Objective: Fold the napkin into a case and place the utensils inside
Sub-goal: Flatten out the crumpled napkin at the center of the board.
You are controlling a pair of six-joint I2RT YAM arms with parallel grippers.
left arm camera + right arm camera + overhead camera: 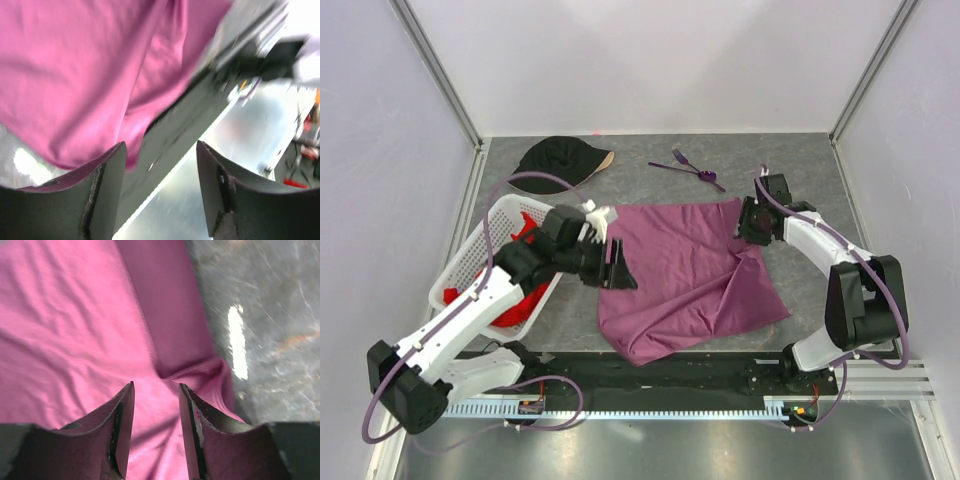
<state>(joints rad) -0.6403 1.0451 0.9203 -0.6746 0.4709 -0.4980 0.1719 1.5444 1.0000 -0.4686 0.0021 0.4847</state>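
Observation:
The plum-purple napkin (685, 275) lies spread on the grey table, rumpled, with a crease running from its far right corner toward the near edge. It is not in a case shape. The purple utensils (688, 167) lie together on the table behind it. My left gripper (616, 262) hovers at the napkin's left edge, open and empty; in the left wrist view the napkin (75, 70) fills the upper left beyond the gripper (160, 150). My right gripper (747, 222) is at the far right corner, open over a bunched fold (192, 371) of cloth, its gripper (156, 387) holding nothing.
A black cap (558, 160) sits at the back left. A white lattice basket (470, 262) holding a red cloth (525, 300) stands at the left under my left arm. The table's near edge with the black rail (670, 375) runs just below the napkin.

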